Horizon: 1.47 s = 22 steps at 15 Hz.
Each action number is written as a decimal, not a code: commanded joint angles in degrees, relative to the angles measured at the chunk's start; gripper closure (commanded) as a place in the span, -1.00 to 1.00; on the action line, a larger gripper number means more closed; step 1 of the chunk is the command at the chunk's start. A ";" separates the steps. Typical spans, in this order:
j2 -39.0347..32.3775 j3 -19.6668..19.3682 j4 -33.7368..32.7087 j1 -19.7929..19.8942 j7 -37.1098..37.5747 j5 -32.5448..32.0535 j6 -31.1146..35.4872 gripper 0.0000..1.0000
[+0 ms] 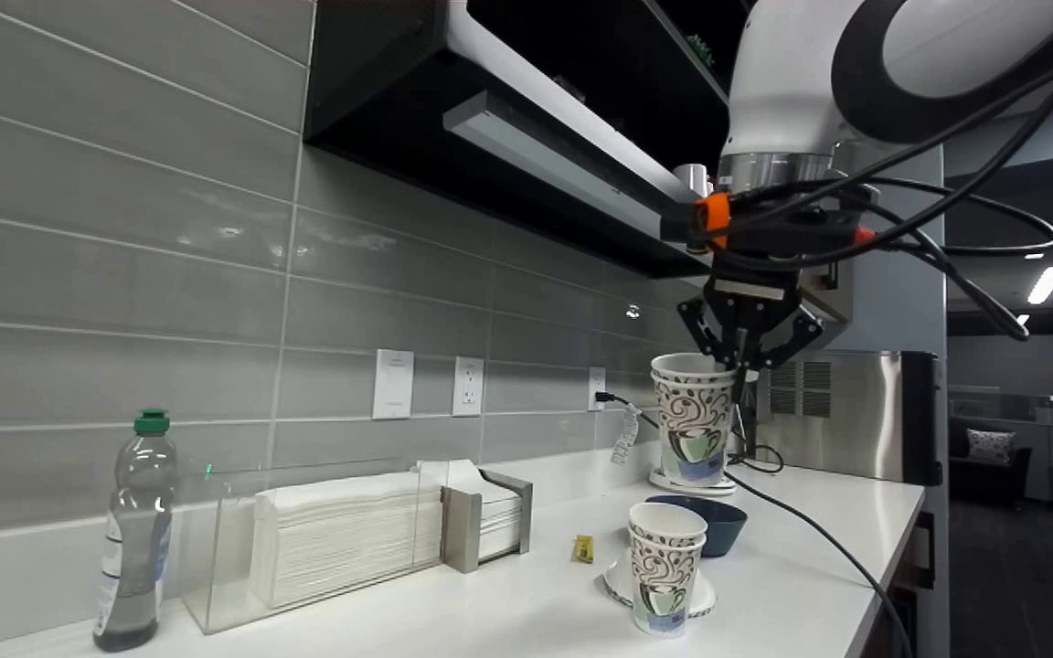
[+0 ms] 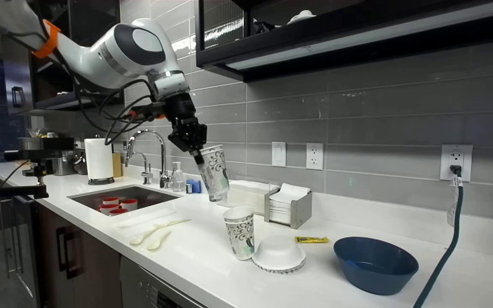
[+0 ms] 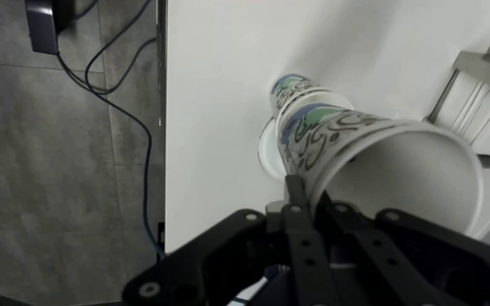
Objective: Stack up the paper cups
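Because the fingers [image 3: 297,193] pinch one side of a tilted cup [image 2: 215,170], its base could snag and topple the near standing cups [image 2: 241,237].

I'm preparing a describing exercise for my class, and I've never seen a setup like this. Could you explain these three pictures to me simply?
The machine is a robot arm ending in a black hand. Two pictures were taken from outside it, at different spots; the third comes from its wrist, looking past the hand. The hand pinches the side of some paper cups, tilted and held up off the counter; two rims suggest one sits inside another. A second stack, also showing two rims, stands upright on the counter. The counter also holds a blue bowl, napkins and a bottle with a green cap.
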State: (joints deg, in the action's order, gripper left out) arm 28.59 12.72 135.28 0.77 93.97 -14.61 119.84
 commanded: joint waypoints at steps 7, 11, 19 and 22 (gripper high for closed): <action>-3.75 1.00 2.61 3.39 6.89 -4.74 4.41 0.97; -6.07 0.35 2.13 3.34 6.91 -4.66 8.48 0.97; -11.90 -1.74 0.64 3.94 5.52 -3.96 13.99 0.97; -14.37 -2.75 0.14 3.34 4.16 -2.96 15.32 0.27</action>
State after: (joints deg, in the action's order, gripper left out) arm 17.37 10.98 137.19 4.59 98.91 -17.71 133.44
